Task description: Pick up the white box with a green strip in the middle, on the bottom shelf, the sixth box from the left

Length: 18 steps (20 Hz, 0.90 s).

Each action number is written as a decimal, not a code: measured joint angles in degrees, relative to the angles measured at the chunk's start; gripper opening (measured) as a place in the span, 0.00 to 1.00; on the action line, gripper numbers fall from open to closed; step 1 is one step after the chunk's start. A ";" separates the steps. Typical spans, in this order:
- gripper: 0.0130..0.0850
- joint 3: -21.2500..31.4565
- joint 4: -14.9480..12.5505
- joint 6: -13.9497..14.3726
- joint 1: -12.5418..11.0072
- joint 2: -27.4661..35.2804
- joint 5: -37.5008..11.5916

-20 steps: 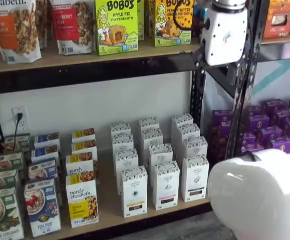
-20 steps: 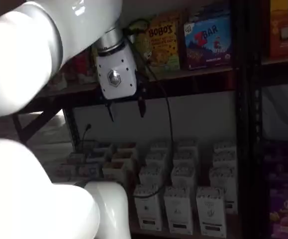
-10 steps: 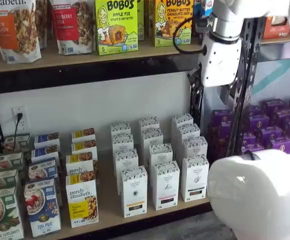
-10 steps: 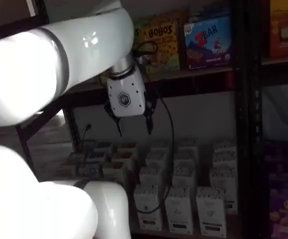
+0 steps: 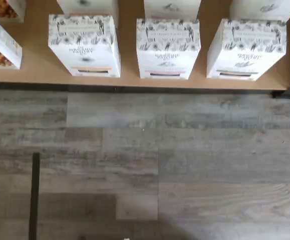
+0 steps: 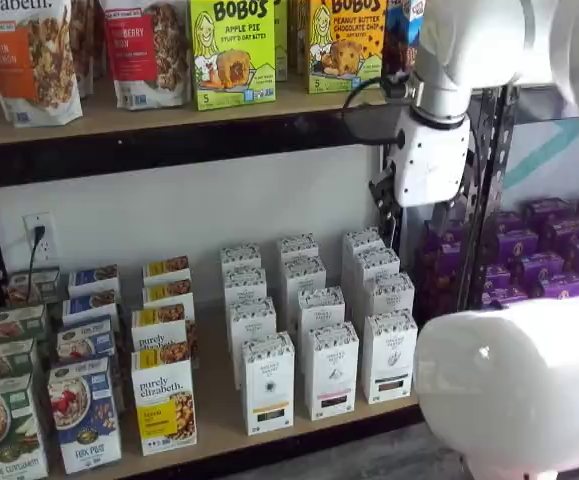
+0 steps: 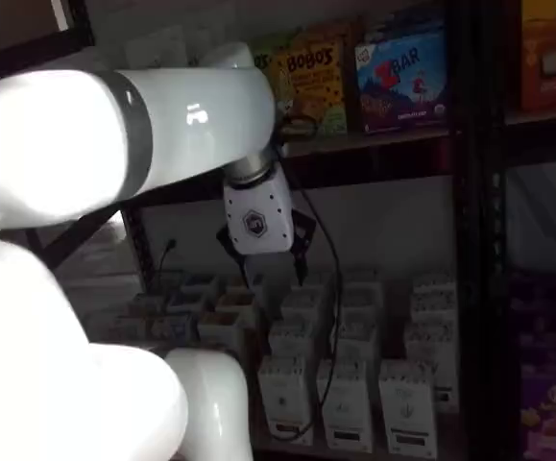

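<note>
Shelf view cameras show the gripper (image 7: 270, 272) lower than half a second earlier, hanging in the air above the rows of white cartons, touching nothing. Its two black fingers (image 7: 299, 257) are spread with a plain gap between them. The white arm (image 6: 469, 40) has swung further into view at the upper right.

The white box (image 6: 389, 356) to be picked stands upright at the front of the rightmost white row on the bottom shelf (image 6: 219, 415), just beside two matching cartons on its left. The wrist view shows it from above (image 5: 246, 49), at the edge of the wooden board, over grey plank floor (image 5: 145, 165).

Readable writing: "BOBO'S APPLE PIE" on a green box (image 6: 232, 52) and "BOBO'S PEANUT BUTTER CHOCOLATE CHIP" on a yellow box (image 6: 346, 45), both on the upper shelf; "purely elizabeth" on a white-and-yellow box (image 6: 164, 402); "ZBAR" on a blue box (image 7: 400, 69). Print on the white cartons is too small to read. Purple boxes (image 6: 549, 250) fill the neighbouring rack.
</note>
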 joint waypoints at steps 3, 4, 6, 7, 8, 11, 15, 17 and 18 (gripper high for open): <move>1.00 1.42 0.07 -0.89 -0.84 1.67 -1.92; 1.00 1.92 -0.39 -0.82 -0.93 2.01 -2.67; 1.00 2.84 -3.02 0.67 -0.53 2.99 -4.13; 1.00 3.40 -3.40 0.62 -0.74 3.73 -5.15; 1.00 3.93 -2.86 -0.02 -1.21 4.14 -6.15; 1.00 4.77 -1.76 -1.39 -2.11 5.72 -8.27; 1.00 6.07 -0.94 -2.57 -2.84 8.84 -12.53; 1.00 7.01 0.42 -3.97 -3.43 10.31 -15.65; 1.00 7.35 0.81 -4.41 -3.60 11.05 -17.02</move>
